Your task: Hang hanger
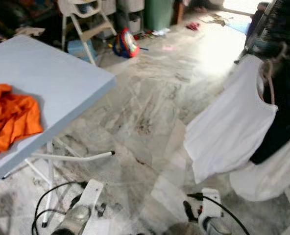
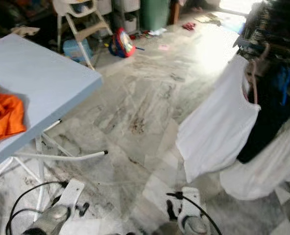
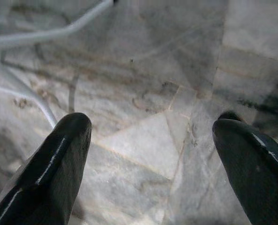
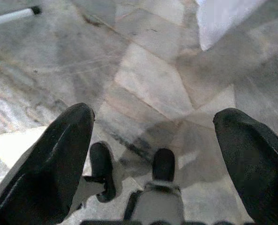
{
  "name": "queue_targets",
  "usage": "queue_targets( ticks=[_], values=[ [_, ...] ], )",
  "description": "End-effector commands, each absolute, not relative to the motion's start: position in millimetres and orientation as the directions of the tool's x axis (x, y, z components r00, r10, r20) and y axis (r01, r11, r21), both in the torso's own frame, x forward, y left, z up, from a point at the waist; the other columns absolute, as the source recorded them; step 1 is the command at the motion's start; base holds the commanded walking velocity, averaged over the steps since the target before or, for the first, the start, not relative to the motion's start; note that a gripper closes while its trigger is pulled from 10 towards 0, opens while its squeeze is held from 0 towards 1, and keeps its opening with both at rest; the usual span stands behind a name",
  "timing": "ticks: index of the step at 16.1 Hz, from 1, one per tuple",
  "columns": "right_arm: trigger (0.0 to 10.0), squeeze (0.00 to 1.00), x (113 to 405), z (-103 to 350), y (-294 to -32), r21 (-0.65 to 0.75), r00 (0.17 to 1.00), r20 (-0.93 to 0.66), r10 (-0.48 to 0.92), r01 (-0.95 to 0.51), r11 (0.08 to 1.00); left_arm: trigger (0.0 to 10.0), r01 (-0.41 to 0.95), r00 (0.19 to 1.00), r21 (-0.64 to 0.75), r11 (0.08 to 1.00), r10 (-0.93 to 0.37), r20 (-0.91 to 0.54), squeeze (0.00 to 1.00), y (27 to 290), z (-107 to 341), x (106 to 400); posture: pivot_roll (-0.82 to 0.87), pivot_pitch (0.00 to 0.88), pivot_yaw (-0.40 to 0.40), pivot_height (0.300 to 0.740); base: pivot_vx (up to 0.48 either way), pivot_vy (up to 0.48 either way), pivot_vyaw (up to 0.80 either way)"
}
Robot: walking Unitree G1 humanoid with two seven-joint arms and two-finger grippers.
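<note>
Both grippers, left gripper (image 3: 150, 154) and right gripper (image 4: 153, 154), hang low over the marble floor (image 1: 150, 107) with fingers spread and empty, both moving, while farther off the hanger (image 1: 268, 73) carries a white garment (image 1: 228, 132) on the crowded rack (image 1: 277, 29).

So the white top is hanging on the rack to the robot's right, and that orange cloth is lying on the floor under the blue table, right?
Not quite. The orange cloth lies on top of the blue table, not on the floor beneath it; the left eye view shows this. The rest holds: the white top hangs on the rack to the robot's right.
</note>
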State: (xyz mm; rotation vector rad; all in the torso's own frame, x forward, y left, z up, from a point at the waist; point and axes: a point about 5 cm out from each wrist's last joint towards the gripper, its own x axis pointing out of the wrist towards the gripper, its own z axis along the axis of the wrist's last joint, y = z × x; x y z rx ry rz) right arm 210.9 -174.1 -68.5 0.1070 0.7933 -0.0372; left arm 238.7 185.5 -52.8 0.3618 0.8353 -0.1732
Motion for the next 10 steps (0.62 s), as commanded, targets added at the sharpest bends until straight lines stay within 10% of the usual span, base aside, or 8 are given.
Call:
queue_targets(
  ticks=[1, 10],
  values=[
    [10.0, 0.0, 208.0, -70.6, -171.9, 0.092, 0.693, -0.721, 0.009, 0.082, 0.992, 10.0, 0.289, 0.646, 0.243, 0.926, -0.001, -0.764, 0.0, 190.7, -56.6, 231.9, -0.01, 0.137, 0.077, 0.74, 0.0, 0.0, 0.0],
    [10.0, 0.0, 209.8, -69.3, -171.7, 0.088, 0.703, -0.711, 0.008, 0.078, 0.993, 10.0, 0.308, 0.647, 0.209, 0.928, -0.043, -0.762, 0.0, 184.6, -56.5, 232.8, -0.02, 0.134, 0.082, 0.74, 0.14, 0.0, 0.0]
  ],
)
